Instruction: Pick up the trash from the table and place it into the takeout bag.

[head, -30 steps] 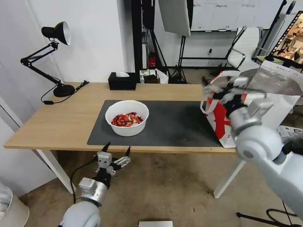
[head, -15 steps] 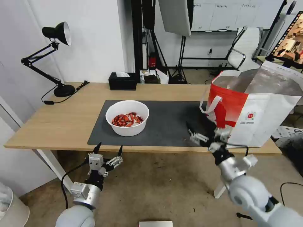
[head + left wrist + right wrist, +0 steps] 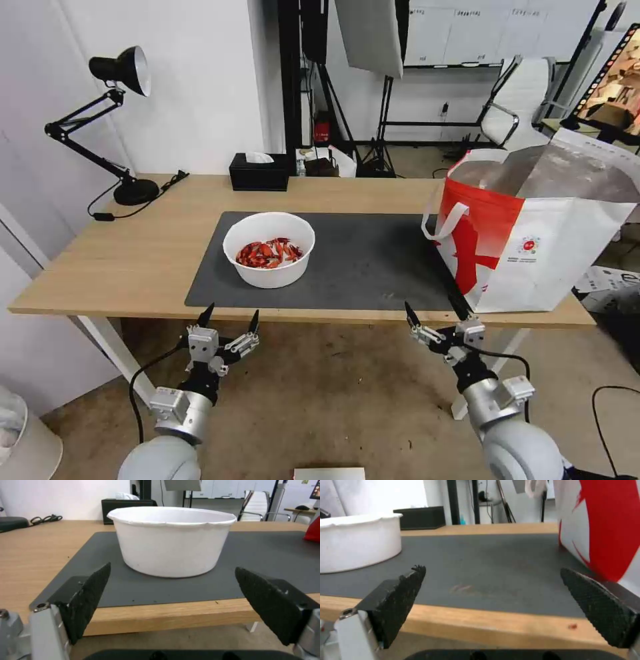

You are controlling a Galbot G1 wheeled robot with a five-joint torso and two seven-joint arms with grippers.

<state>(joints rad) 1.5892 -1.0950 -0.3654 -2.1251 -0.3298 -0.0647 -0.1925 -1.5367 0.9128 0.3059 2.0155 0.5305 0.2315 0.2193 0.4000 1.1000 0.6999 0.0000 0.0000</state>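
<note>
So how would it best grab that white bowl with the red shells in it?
Probably by the rim. The white bowl stands upright and open on the dark mat, and looks too wide for a grip across it. Pinching the near wall from above, one finger inside and one outside, seems safest. The left gripper, open just in front of the table edge, faces it; the right gripper hangs open near the takeout bag.

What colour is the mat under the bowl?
Dark grey, plain. The head view shows the mat best, with the white bowl on it.
</note>
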